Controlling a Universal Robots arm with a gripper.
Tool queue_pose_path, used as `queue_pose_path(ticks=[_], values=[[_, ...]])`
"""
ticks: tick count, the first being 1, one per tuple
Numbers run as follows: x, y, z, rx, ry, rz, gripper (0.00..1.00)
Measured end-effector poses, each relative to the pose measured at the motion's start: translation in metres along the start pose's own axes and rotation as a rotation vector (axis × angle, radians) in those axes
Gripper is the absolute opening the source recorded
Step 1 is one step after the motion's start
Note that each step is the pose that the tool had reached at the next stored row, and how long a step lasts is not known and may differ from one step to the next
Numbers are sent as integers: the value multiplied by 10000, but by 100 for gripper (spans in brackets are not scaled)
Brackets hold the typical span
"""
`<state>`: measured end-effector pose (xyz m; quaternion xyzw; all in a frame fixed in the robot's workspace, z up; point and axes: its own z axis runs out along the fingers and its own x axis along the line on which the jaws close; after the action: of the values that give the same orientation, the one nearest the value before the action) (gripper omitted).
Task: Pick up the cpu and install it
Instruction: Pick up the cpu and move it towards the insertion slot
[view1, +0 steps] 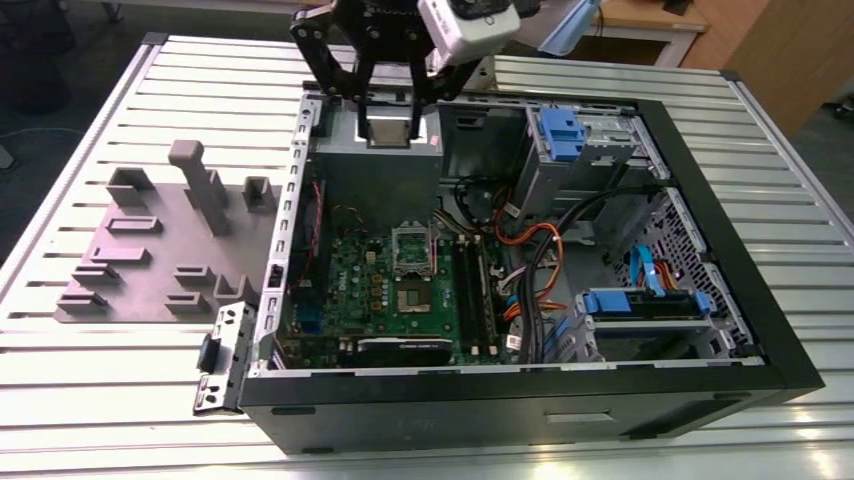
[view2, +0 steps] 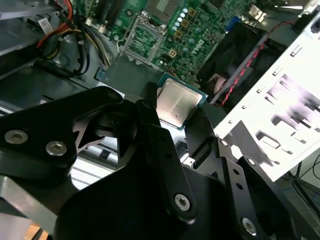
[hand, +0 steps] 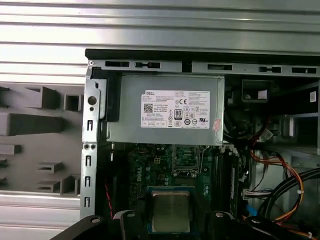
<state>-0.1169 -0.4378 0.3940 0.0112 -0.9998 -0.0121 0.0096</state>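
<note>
gripper (view1: 394, 115): clamped on cpu (view1: 391, 129), one finger at each side | cpu: held flat, metal top up, just in front of the grey box (view1: 380, 175) at the far end of the case (view1: 534, 412), well above the board (view1: 380, 290) | socket (view1: 411, 248): on board, nearer than cpu | jig (view1: 147, 250): on table (view1: 107, 400), at the exterior view's left of case

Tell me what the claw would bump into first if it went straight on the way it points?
Probably the green board: in the exterior view the claw, shut on the cpu, points down just in front of the grey box with the white label. Depth is unclear, so it might reach the grey box instead.
</note>
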Motion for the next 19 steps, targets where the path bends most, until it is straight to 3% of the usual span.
queue_pose_path(ticks=[8, 16, 19], values=[[-137, -3, 5, -1, -1, 39, 47], [-188, -7, 34, -2, -32, 195, 47], [-239, -9, 52, -2, -38, 195, 47]])
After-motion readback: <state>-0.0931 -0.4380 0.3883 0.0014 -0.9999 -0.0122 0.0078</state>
